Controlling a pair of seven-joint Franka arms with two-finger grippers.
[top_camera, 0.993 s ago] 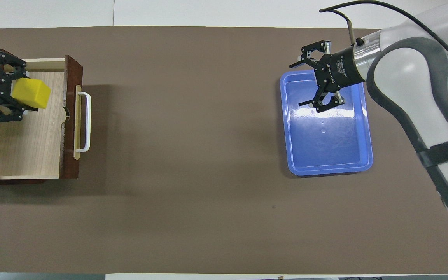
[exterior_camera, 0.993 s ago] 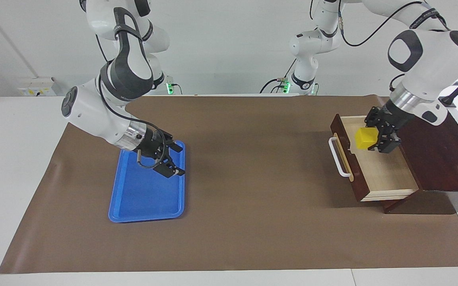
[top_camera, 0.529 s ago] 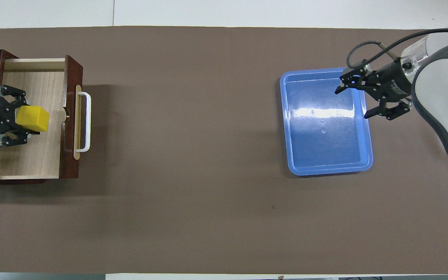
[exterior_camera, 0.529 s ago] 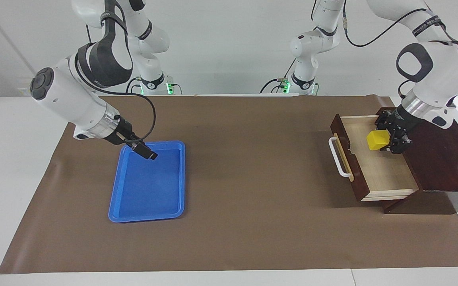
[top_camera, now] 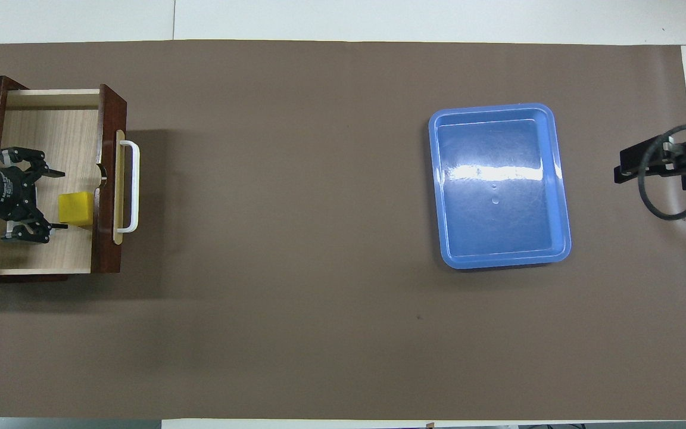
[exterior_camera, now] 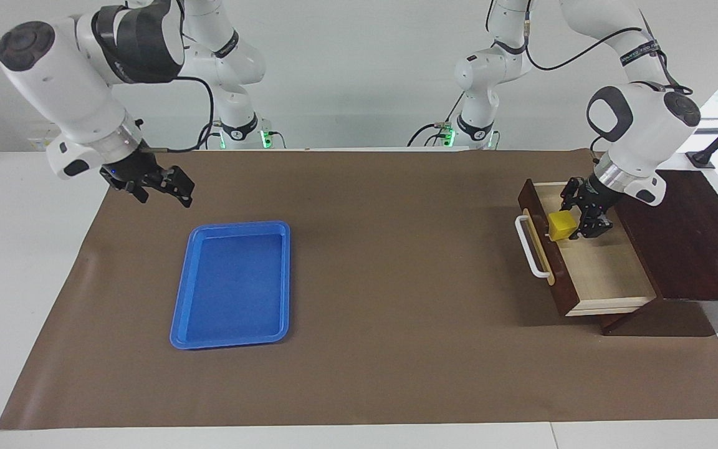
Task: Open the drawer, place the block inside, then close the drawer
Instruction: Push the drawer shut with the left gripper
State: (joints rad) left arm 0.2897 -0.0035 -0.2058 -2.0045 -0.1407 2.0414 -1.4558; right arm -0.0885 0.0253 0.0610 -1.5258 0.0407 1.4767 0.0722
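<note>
My left gripper (exterior_camera: 574, 215) is inside the open drawer (exterior_camera: 602, 268), its fingers spread wide in the overhead view, and the yellow block (exterior_camera: 562, 225) sits just off their tips, free of both pads. The block lies on the pale wooden floor of the drawer, between the fingertips and the drawer's dark front panel, close against that panel and roughly level with the middle of the white bar handle (exterior_camera: 530, 246). I judge the release step complete: the block is in the drawer and nothing is gripped.

My right gripper (exterior_camera: 158, 181) hangs over the brown mat, farther from the drawer than the blue tray (exterior_camera: 234, 284) and clear of it. It holds nothing and waits with its fingers apart. The tray lies empty, well apart from the drawer.

What remains is the closing. In my judgement the left gripper must first lift straight up out of the drawer, keeping clear of the block and the side walls. It then has to come round to the outer face of the front panel, at or beside the handle, and push toward the dark brown cabinet (exterior_camera: 695, 243) until the front sits flush. A square, even push should keep the drawer from skewing in its slot. The block is loose and may slide a little as the drawer moves.
</note>
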